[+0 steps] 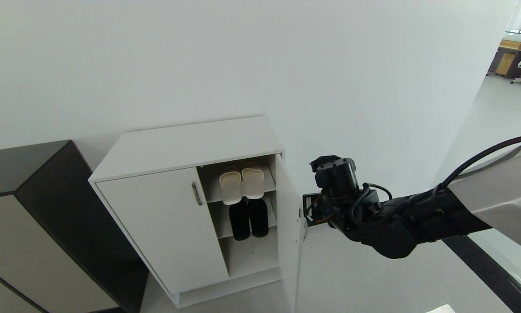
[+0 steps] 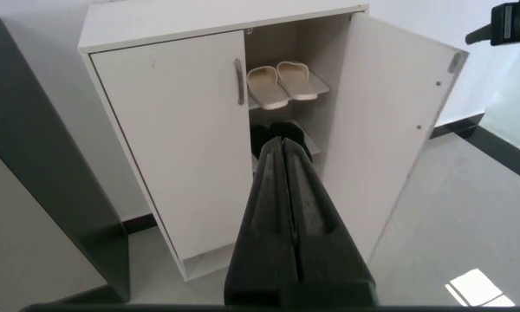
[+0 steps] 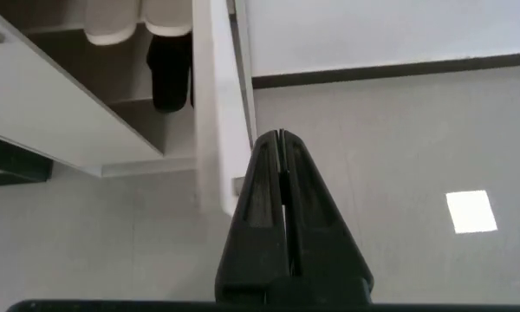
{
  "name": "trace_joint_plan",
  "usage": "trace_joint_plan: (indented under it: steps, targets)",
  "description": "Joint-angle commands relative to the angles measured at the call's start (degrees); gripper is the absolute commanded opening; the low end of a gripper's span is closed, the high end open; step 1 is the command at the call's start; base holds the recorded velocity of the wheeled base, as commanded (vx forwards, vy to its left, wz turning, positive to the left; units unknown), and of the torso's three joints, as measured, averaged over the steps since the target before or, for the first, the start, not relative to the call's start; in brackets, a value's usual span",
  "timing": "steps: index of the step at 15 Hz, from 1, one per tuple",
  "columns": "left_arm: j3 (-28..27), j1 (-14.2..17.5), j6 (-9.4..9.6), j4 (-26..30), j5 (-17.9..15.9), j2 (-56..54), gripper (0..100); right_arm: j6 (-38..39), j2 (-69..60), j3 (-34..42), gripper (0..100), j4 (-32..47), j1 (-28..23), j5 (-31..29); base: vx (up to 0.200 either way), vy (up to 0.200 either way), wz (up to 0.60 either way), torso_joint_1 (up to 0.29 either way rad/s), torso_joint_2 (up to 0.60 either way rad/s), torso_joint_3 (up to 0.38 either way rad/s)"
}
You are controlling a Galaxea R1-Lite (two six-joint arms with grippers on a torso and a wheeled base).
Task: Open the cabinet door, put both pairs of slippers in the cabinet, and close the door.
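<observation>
Cabinet (image 1: 190, 143), white slippers (image 1: 242, 184) above black slippers (image 1: 248, 222)

The right gripper (image 3: 282, 139) is sitting with its jaws just beside the outer face of the open door (image 1: 290, 204). Beyond the door from those jaws, inside the cabinet (image 1: 190, 139), the upper pair of slippers (image 1: 242, 182) is lying on the top shelf and the lower pair of slippers (image 1: 248, 219) on the shelf beneath. The left gripper (image 2: 283, 147) is facing the opening, with the closed door (image 2: 178, 130) standing left of its jaws and the open door right.
</observation>
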Motion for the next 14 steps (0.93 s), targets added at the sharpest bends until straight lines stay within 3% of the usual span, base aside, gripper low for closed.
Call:
trace_joint_plan:
  steps: [1,9,14]
  targets:
    - [0.00,-0.02,-0.01,0.00,0.00,-0.01,0,-0.08,-2.60,1.35,0,-0.12,1.11,-0.23,0.000,0.000,0.00,0.000,0.00,0.000]
    - [0.00,-0.02,-0.10,0.00,0.00,-0.01,0,-2.45,-4.53,6.01,0,-4.17,3.22,1.53,0.000,0.000,0.00,0.000,0.00,0.000]
    - [0.00,-0.02,-0.10,0.00,0.00,-0.01,0,-2.63,-4.53,6.27,0,-4.34,3.57,1.62,0.000,0.000,0.60,0.002,0.00,0.004]
